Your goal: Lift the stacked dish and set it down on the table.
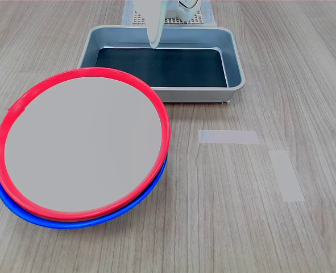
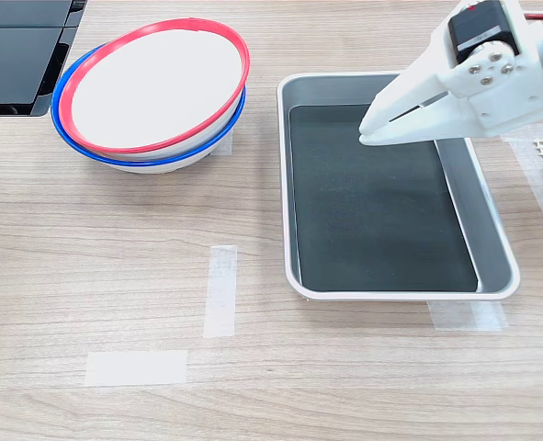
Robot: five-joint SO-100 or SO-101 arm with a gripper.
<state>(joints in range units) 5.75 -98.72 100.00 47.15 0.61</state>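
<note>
Red-rimmed dish (image 1: 82, 145) stacked on blue-rimmed dish (image 1: 71, 220), at 9 o'clock in first exterior view, 11 o'clock in second exterior view. Both rest on table (image 1: 224, 227). Gripper (image 2: 367, 133) hangs above grey tray (image 2: 294, 184), jaws nearly together, holding nothing. 2 tape strips (image 2: 220, 290) on table near tray.

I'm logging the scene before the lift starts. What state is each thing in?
Red-rimmed dish: stacked on the blue one, untouched.
Blue-rimmed dish: underneath, on the table.
Tray: empty, flat on the table.
Gripper: above the tray, jaws shut, holding nothing.
Tape strips: stuck flat.
</note>
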